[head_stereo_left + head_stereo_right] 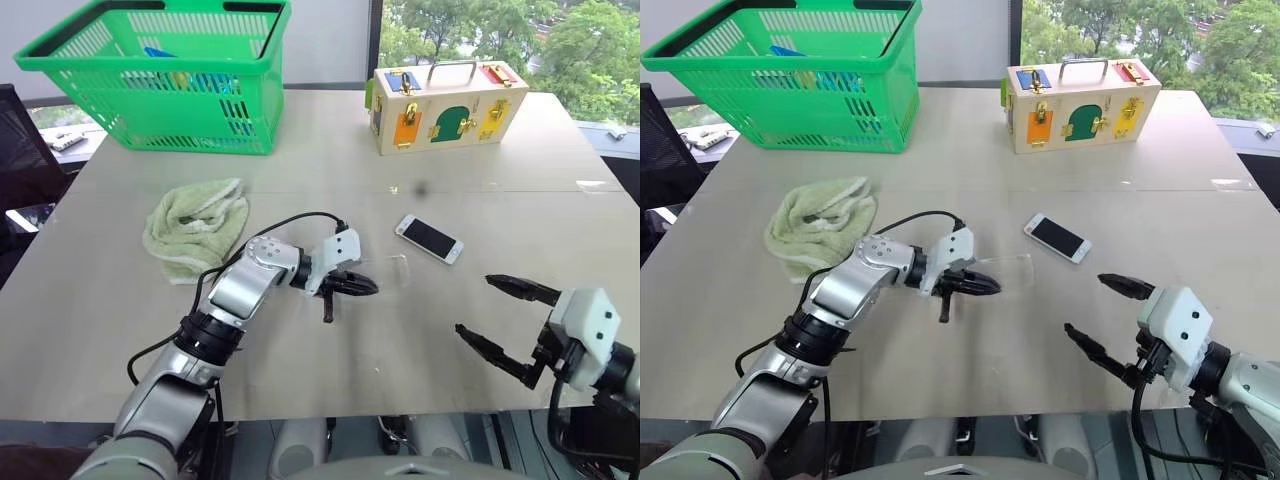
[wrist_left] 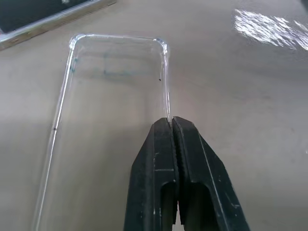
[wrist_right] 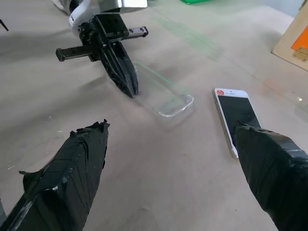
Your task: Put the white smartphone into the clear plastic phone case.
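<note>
The white smartphone (image 1: 429, 238) lies flat on the table, black screen up, turned diagonally. At about its eight o'clock, near but apart, the clear plastic phone case (image 3: 163, 94) lies flat, open side up, nearly invisible.

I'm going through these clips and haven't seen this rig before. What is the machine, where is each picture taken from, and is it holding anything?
It is a humanoid robot with two arms. Two pictures come from its head, looking down over a table; the other two from cameras on each wrist. The left gripper is shut on the rim of the clear plastic phone case. The right gripper is open and holds nothing. The white smartphone lies screen up beside the case. Further back are a towel, a green basket and a wooden latch box.
</note>
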{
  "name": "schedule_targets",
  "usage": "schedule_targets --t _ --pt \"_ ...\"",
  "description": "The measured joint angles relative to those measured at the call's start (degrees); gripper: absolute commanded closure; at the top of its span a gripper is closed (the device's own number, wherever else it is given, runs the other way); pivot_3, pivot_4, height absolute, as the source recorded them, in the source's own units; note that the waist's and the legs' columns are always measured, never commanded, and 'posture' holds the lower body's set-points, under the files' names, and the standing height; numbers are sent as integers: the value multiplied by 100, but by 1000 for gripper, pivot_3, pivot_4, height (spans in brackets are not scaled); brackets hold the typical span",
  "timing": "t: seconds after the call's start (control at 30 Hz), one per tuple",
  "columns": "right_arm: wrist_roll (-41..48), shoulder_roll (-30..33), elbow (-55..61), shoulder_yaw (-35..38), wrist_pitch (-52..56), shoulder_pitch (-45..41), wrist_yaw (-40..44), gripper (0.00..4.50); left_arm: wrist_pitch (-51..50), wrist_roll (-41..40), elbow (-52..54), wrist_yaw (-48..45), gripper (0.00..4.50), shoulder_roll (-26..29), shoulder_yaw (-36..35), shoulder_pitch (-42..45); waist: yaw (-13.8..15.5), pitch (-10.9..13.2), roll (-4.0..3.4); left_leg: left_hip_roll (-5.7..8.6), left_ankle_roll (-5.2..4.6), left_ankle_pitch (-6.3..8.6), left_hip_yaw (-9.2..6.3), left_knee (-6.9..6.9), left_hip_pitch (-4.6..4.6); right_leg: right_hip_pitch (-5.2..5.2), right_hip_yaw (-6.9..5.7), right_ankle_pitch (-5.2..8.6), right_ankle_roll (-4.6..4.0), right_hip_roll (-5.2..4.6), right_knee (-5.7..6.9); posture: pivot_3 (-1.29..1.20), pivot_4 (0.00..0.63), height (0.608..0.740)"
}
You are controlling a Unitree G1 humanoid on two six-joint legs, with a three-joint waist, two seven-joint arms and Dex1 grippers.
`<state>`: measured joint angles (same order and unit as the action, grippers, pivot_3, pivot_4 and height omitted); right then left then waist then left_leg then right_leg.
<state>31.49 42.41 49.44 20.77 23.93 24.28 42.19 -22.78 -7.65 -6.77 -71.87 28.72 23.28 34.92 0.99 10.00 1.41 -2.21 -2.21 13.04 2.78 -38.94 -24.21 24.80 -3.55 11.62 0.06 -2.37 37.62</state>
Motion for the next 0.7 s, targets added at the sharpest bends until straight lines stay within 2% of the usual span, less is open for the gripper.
schedule_targets --t 0.1,0.2,0.23,0.33,0.47,0.5,0.7 --pt "78 34 -18 0 168 -110 -18 0 459 131 -532 -151 4473 -115 56 236 11 0 0 1 -1 0 -1 0 -10 2 -4 0 0 0 -8 0 150 740" --pt "111 237 -15 -11 543 -188 -117 0 233 57 -582 -240 3714 -247 51 318 2 0 0 0 -2 0 -2 0 -20 4 -6 0 1 1 -20 0 150 740" --pt "97 293 -16 -18 622 -258 -138 0 104 15 -507 -256 3385 -283 50 310 -1 0 0 0 -2 0 -3 0 -28 10 -7 -1 2 2 -22 0 150 740" --pt "7 601 -118 -222 976 -630 -235 0 -259 -140 -113 -262 2023 -272 -8 232 -31 0 0 0 -2 0 0 0 -33 19 -3 -1 2 14 -21 0 150 740" --pt "35 726 -1197 -1005 1740 -2196 -307 0 -978 -602 858 -142 254 122 -429 -249 -113 6 2 -5 -2 0 -3 2 -27 25 2 -2 0 12 -8 0 150 740" --pt "-17 725 -1432 -1129 1796 -2395 -317 0 -1103 -710 1031 -126 82 183 -537 -331 -114 7 0 -4 -2 0 -3 2 -29 32 2 -1 -1 12 1 0 150 740" --pt "-1010 247 -3540 -2568 1568 -4323 -237 0 -1532 -1370 2316 639 82 397 -1666 -1312 -126 12 -9 1 -2 -1 1 6 -40 40 9 -1 1 36 2 0 150 740"
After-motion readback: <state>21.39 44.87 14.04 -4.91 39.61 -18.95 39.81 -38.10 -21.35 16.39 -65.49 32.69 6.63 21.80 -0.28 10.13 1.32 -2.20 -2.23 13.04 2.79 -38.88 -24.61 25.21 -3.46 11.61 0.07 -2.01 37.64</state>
